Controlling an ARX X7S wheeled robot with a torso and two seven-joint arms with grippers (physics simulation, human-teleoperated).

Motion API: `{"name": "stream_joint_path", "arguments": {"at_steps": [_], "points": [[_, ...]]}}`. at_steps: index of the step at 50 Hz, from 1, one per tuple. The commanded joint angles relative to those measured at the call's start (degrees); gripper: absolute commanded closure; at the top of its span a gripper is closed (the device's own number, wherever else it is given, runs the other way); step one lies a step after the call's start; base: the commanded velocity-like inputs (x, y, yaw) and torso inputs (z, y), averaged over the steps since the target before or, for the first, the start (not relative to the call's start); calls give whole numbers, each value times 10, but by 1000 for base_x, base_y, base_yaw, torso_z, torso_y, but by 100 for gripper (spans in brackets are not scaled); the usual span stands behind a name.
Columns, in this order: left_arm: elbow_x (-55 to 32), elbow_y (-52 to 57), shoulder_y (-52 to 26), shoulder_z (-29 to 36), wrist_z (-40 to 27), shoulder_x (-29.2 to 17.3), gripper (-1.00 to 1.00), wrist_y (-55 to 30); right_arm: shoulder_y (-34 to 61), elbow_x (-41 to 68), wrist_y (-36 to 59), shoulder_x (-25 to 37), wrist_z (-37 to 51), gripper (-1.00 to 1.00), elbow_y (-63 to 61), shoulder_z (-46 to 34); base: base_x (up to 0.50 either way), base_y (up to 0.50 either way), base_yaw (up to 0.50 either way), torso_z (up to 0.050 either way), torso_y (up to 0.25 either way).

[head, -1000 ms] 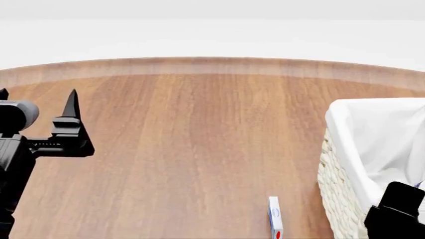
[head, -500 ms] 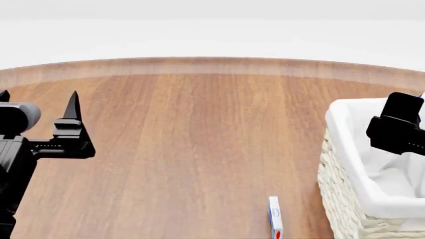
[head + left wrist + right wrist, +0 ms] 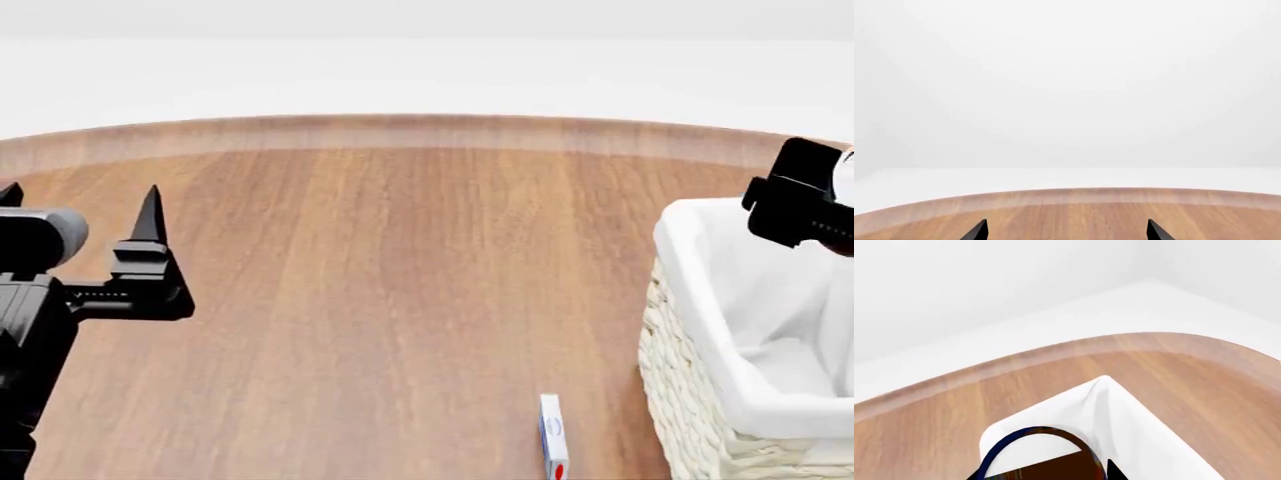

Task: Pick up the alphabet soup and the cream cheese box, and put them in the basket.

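The left arm reaches in from the left edge of the head view and is held level above the wooden table (image 3: 400, 280), its forearm horizontal and its fingers pointing away from the robot toward the table's far edge. The left gripper (image 3: 80, 215) has its jaws well apart and empty; in the left wrist view only the two dark fingertips (image 3: 978, 231) show, spread wide over bare wood. The right arm is raised at the right edge of the head view, where the right gripper (image 3: 801, 205) shows as a dark block above the far rim of the basket (image 3: 694, 290). In the right wrist view the alphabet soup (image 3: 1041, 455) fills the lower middle, its dark blue rim curving just in front of the camera with a finger beside it, so the right gripper is clamped on the can above the basket's white liner. The cream cheese box (image 3: 553, 440) stands on edge on the table near the robot, just left of the basket and apart from it.
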Motion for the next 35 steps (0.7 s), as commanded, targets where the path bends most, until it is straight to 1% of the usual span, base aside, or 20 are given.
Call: {"name": "stream_joint_path", "arguments": {"at_steps": [1,8,20,27,35], "points": [[1,-9,1,4,0,-2,-100,8,64,-74,-12,-37,-59,100,113,-43,0,0,0,0,0],[3,-16,3,7,1,-3,-100,15,61,-89,-29,-38,-35,100,141,-36,0,0,0,0,0],[1,-19,2,7,-1,-6,-100,16,63,-99,-40,-47,-34,100,179,-36,0,0,0,0,1],[-1,-21,2,7,-1,-7,-100,18,85,-94,-21,-67,-77,100,238,-50,0,0,0,0,0],[-1,-29,1,8,-1,-8,-100,23,96,-98,-12,-77,-87,100,271,-59,0,0,0,0,1]]}}
